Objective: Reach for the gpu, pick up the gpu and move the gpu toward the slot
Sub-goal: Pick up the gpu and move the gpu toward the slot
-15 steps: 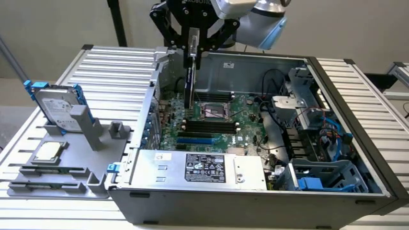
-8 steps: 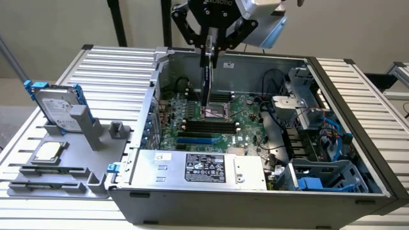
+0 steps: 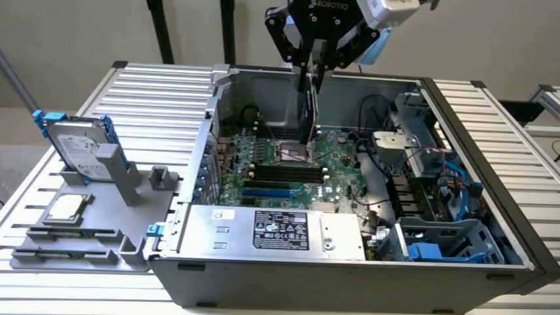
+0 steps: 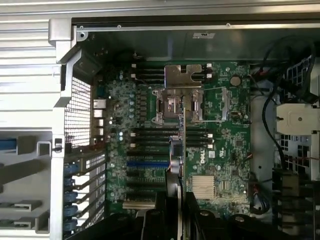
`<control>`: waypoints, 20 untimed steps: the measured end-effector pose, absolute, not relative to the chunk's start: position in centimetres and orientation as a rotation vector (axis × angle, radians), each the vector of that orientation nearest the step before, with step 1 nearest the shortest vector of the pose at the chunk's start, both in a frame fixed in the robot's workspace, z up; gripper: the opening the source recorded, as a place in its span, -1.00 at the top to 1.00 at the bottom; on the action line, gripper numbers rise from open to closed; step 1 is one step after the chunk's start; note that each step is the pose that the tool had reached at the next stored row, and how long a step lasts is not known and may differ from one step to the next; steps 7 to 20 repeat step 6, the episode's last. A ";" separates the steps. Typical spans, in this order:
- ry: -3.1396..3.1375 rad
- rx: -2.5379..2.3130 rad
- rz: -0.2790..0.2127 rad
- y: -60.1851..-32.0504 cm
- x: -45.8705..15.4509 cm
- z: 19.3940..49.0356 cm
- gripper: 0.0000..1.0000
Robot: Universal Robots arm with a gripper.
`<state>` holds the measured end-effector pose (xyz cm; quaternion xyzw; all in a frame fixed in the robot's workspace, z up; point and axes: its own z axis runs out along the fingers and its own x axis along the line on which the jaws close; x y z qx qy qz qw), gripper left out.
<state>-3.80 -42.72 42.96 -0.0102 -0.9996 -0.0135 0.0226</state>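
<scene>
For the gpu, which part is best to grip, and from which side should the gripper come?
The top edge, from straight above: the gpu hangs upright, thin and edge-on, over the motherboard, and the gripper pinches its two flat faces there, leaving the lower edge free.

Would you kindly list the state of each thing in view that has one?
gripper: shut on the gpu, above the open case.
gpu: held edge-on, hanging over the motherboard, not seated.
computer case: side panel off, interior exposed.
processor socket: open, its metal cover raised.
hard drive: standing upright in the grey holder.
</scene>
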 end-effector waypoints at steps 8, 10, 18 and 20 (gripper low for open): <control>-3.096 -0.032 -0.044 -42.7 -3.8 43.0 0.48; -3.096 -0.032 -0.044 -42.7 -3.8 43.0 0.48; -3.096 -0.032 -0.044 -42.7 -3.8 43.0 0.48; -3.096 -0.032 -0.044 -42.7 -3.8 43.0 0.48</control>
